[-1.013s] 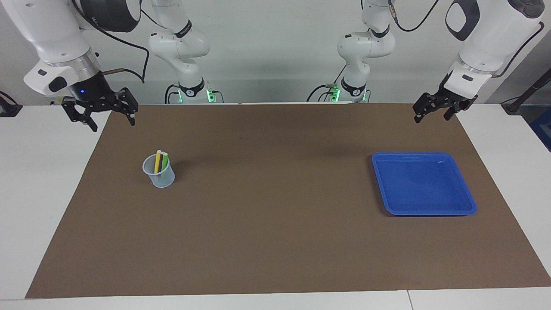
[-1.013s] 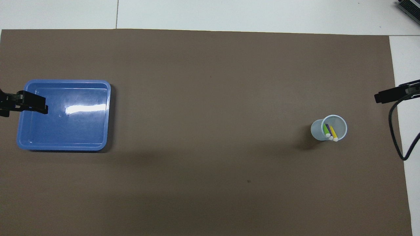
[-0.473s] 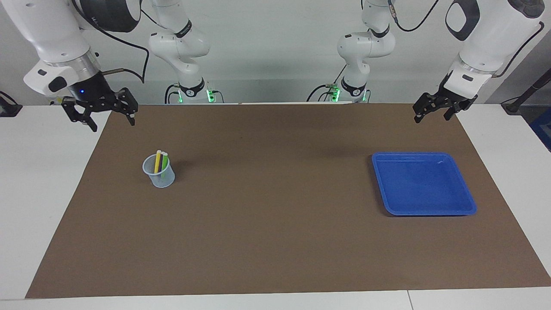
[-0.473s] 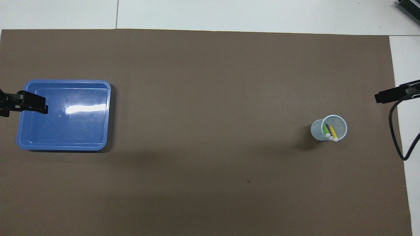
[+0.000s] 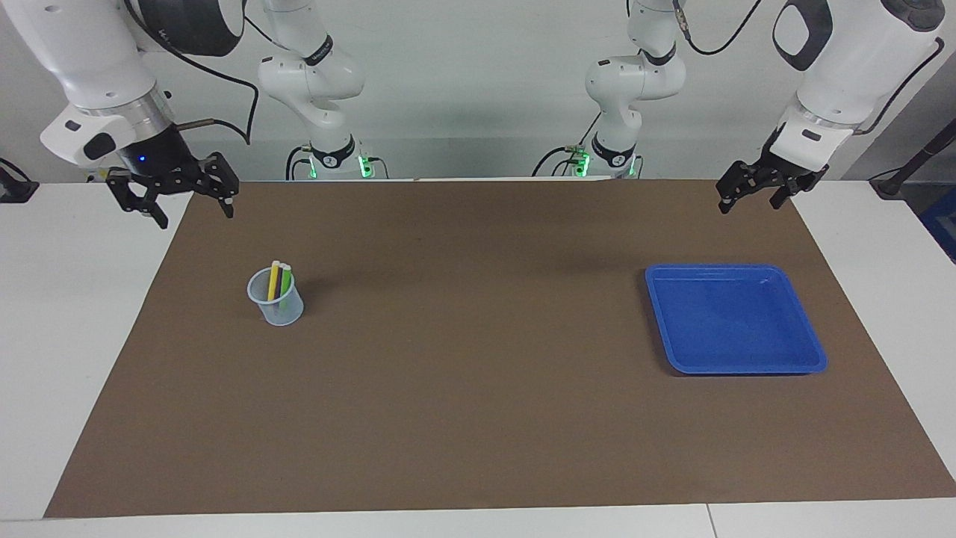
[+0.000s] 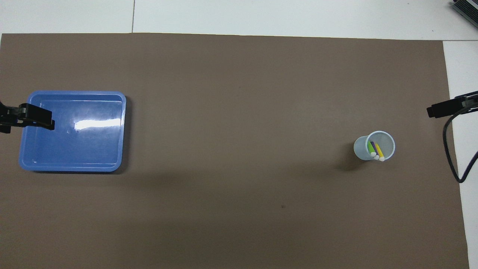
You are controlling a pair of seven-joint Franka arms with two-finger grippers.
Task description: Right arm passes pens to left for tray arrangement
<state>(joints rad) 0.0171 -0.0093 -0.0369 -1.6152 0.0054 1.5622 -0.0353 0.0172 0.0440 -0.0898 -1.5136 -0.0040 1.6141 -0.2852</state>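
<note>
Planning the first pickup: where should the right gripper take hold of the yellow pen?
Probably its pale top end, coming straight down: the yellow pen stands nearly upright in the cup, and only that end clears the rim. The right gripper is open.

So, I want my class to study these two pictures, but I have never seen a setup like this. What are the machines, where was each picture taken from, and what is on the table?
Two white robot arms stand at a table covered by a brown mat. One picture faces them from across the table; the other looks down from above their end.

The right gripper, wide, black and blue-lit, hangs open and empty over the mat's edge. The left gripper, slim and black, also hangs open and empty, at the other end.

On the mat a small translucent pale-blue cup holds three thin marker pens, yellow, green and purple. Toward the left arm's end lies a shallow bright blue plastic tray, with nothing in it.
</note>
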